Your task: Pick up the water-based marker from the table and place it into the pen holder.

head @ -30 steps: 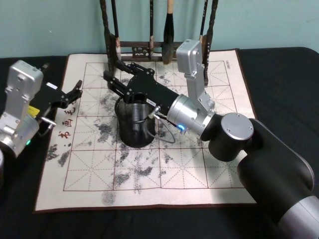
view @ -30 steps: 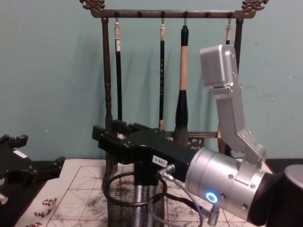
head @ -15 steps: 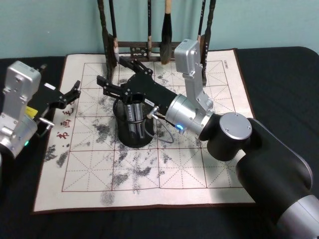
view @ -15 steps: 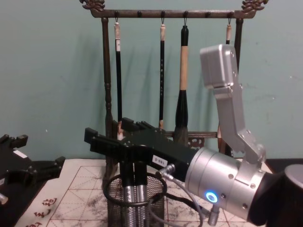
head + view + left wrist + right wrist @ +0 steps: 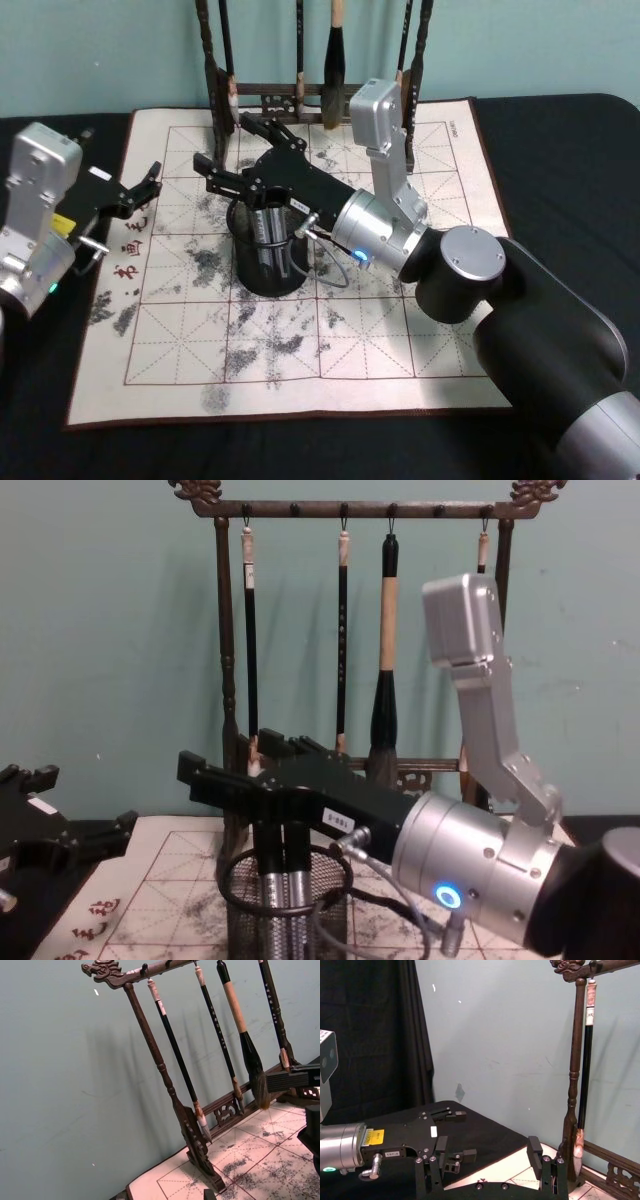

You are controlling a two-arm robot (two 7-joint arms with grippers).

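Right gripper (image 5: 222, 152) hangs above the pen holder (image 5: 285, 925), jaws apart — marker (image 5: 270, 905) released inside; left gripper (image 5: 150, 182) parked left, jaws apart.

The head camera looks down over the mat (image 5: 300, 340). The chest camera sits low, close, facing the brush rack (image 5: 350, 510). Both wrist cameras share that rack.

brush rack (image 5: 300, 60) close behind pen holder (image 5: 267, 250); mat front free.
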